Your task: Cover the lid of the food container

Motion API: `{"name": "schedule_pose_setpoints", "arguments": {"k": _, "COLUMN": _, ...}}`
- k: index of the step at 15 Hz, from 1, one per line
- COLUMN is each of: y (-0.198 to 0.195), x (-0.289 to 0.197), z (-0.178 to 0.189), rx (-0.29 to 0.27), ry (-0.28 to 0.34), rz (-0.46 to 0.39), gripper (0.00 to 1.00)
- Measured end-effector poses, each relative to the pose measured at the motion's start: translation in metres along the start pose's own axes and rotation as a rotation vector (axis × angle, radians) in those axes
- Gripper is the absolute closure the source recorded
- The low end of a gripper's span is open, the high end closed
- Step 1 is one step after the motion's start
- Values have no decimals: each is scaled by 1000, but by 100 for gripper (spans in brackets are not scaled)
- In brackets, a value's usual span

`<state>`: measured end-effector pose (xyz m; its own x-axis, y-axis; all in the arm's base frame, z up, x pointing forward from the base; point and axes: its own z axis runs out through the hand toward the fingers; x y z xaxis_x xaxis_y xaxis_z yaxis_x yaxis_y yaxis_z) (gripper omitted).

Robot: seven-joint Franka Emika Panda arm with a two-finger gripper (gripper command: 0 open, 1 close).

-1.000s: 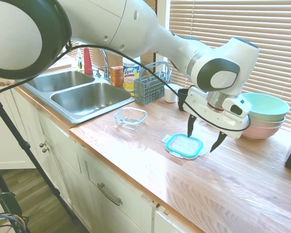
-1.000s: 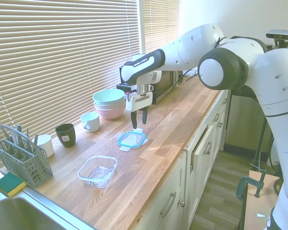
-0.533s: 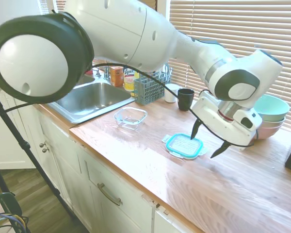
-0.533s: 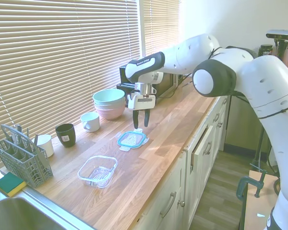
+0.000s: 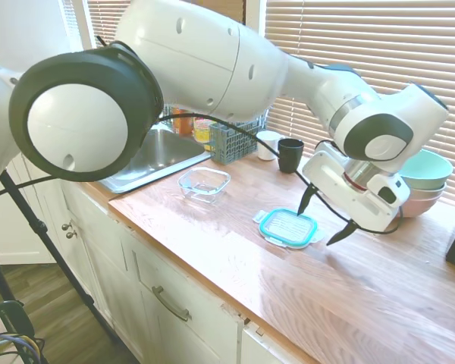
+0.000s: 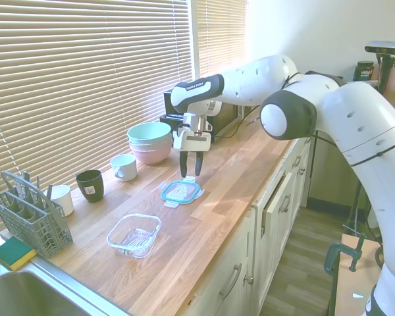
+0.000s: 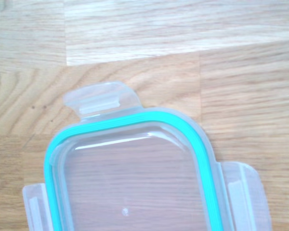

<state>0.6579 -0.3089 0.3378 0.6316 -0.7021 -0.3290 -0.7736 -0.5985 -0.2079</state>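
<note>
1. I see the gripper (image 5: 324, 224) hanging just above the desk (image 5: 379, 303), over the end of the lid (image 5: 289, 227) that lies nearer the stacked bowls (image 5: 422, 180); its jaws stand apart and hold nothing
2. The lid lies flat on the wooden desk, about midway along it and closer to the front edge than to the window side; its teal rim and clear tabs show plainly in the wrist view (image 7: 135, 178), with bare wood all around
3. In the second exterior view the gripper (image 6: 190, 174) points down at a slight tilt, its tips just above the far tab of the lid (image 6: 181, 191) and not touching it as far as I can tell
4. The food container (image 5: 204, 184) sits open on the desk toward the sink (image 5: 148, 155) end, near the front edge, well apart from the lid; from the other side the food container (image 6: 135, 234) reads as a clear dish between the lid and the grey cutlery basket (image 6: 31, 218)
5. Along the back edge under the blinds I count a dark cup (image 6: 90, 185), a white mug (image 6: 124, 167), another white cup (image 6: 60, 199) by the basket, and the stacked bowls (image 6: 149, 142)
6. A green and yellow sponge (image 6: 12, 252) rests at the desk's corner beside the sink
</note>
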Motion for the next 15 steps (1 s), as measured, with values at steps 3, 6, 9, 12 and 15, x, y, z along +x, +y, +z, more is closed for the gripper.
{"name": "schedule_pose_setpoints", "arguments": {"k": 3, "y": -5, "x": 6, "z": 12, "rx": 5, "ry": -15, "rz": -3, "gripper": 0}}
{"name": "schedule_pose_setpoints", "arguments": {"k": 6, "y": -12, "x": 5, "z": 14, "rx": 19, "ry": -22, "rz": -11, "gripper": 0}}
{"name": "schedule_pose_setpoints", "arguments": {"k": 9, "y": -20, "x": 2, "z": 18, "rx": 20, "ry": -26, "rz": -13, "gripper": 100}}
{"name": "schedule_pose_setpoints", "arguments": {"k": 12, "y": -24, "x": 1, "z": 20, "rx": 18, "ry": -26, "rz": -13, "gripper": 100}}
{"name": "schedule_pose_setpoints", "arguments": {"k": 15, "y": -23, "x": 2, "z": 21, "rx": 20, "ry": -25, "rz": -9, "gripper": 100}}
